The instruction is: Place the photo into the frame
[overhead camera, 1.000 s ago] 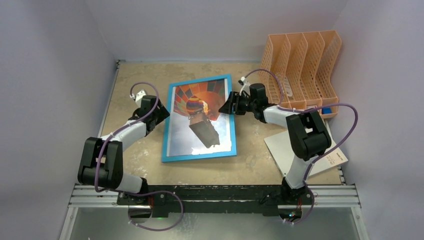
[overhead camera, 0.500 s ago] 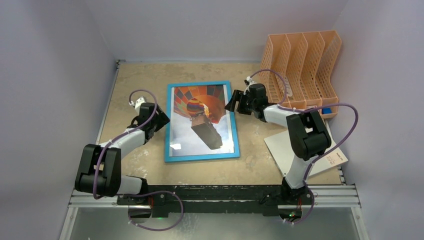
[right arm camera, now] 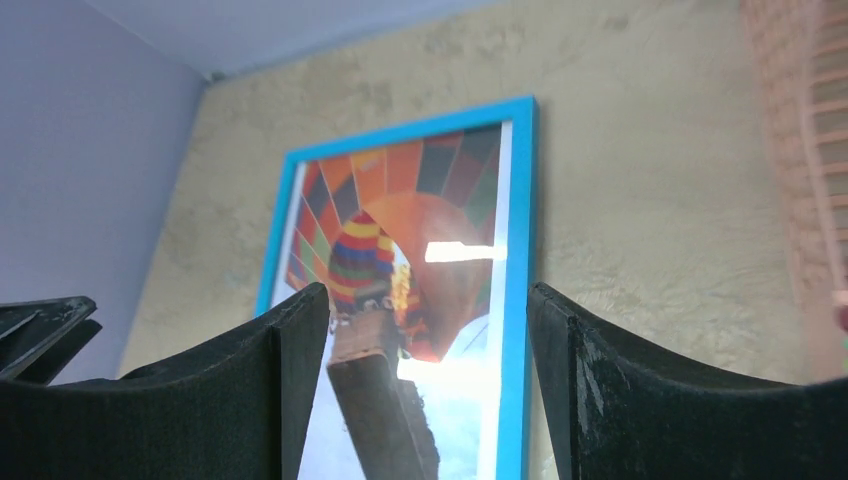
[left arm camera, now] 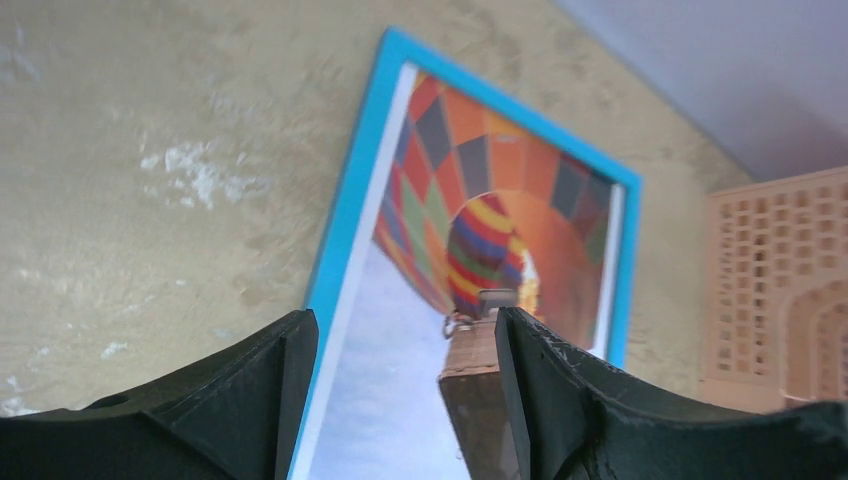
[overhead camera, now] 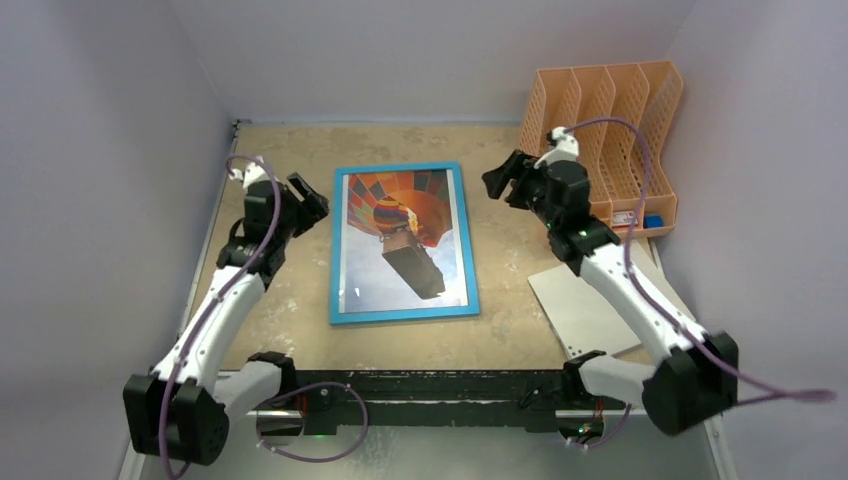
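The cyan-blue frame [overhead camera: 403, 316] lies flat, face up, in the middle of the table. The hot-air balloon photo [overhead camera: 400, 235] shows inside it, behind glass that catches glare. The frame [left arm camera: 345, 200] and photo [left arm camera: 470, 210] also show in the left wrist view, and the frame [right arm camera: 520, 250] and photo [right arm camera: 400, 220] in the right wrist view. My left gripper [overhead camera: 311, 203] is open and empty, raised to the left of the frame's upper left corner. My right gripper [overhead camera: 503, 178] is open and empty, raised to the right of the frame's upper right corner.
A peach plastic file organiser [overhead camera: 610, 130] stands at the back right. A flat grey-white sheet [overhead camera: 590, 315] lies at the front right, under my right arm. Lilac walls close in on three sides.
Both grippers let go of the frame, which now lies flat and straight. Both arms have lifted up and drawn away from it, left arm to the left, right arm to the right and back.
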Available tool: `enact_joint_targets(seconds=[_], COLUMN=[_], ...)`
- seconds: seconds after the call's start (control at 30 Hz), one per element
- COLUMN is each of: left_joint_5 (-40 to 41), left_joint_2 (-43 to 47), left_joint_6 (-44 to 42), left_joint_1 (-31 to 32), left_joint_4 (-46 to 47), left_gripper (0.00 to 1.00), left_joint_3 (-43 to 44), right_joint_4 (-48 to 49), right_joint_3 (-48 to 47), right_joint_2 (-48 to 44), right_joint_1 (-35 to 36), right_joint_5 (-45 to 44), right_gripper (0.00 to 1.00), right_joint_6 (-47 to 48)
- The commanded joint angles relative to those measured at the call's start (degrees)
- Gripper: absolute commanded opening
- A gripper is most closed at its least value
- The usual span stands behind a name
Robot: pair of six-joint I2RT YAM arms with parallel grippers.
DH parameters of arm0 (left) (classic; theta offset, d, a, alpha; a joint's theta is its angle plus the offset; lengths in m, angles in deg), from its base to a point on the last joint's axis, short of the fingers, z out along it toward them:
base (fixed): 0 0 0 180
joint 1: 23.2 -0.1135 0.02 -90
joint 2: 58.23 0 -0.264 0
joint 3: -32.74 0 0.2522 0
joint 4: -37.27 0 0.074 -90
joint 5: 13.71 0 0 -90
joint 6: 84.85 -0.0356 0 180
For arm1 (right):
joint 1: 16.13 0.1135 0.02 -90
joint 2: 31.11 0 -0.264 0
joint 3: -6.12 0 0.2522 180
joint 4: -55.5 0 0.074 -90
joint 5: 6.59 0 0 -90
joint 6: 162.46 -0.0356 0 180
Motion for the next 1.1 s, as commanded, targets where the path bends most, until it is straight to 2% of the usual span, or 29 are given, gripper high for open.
enact_joint_targets(seconds=[0.0, 0.1, 0.2, 0.27, 0.4, 0.53, 0.73, 1.07], left_joint_5=[-2.42, -3.29, -5.56, -5.65, -7.29, -4.01, 1.7, 3.32], left_joint_2=[7.66, 12.25, 15.98, 18.31, 21.31, 22.15, 25.66, 28.16], left_joint_6=[-6.32, -10.8, -14.98, -16.97, -22.24, -23.33, -23.09, -21.68], left_joint_1=[-0.4, -0.4, -0.4, -0.4, -0.4, -0.4, -0.4, -0.31], left_joint_4=[-9.15, -15.02, -21.09, -25.45, -35.7, -45.46, -52.71, -55.49], left_gripper=[0.69, 0.7, 0.72, 0.73, 0.76, 0.78, 0.8, 0.83], left_joint_3=[8.08, 12.45, 17.27, 20.21, 27.31, 35.56, 39.92, 39.96], right_joint_4=[-9.89, -16.76, -22.35, -25.93, -34.69, -42.42, -54.64, -57.43], right_joint_3=[1.01, -0.18, -2.47, -4.14, -9.32, -16.43, -26.35, -27.87], right_joint_2=[-13.28, -22.78, -32.31, -37.19, -42.79, -43.69, -38.59, -38.97], right_joint_1=[0.21, 0.2, 0.17, 0.17, 0.17, 0.17, 0.17, 0.17], right_joint_5=[-9.09, -13.48, -15.46, -17.72, -25.46, -31.24, -37.41, -34.67], right_gripper=[0.74, 0.75, 0.82, 0.88, 0.92, 0.94, 0.99, 0.99], right_joint_6=[-0.2, -0.56, 0.98, 1.77, 2.28, 2.42, 0.09, 0.09])
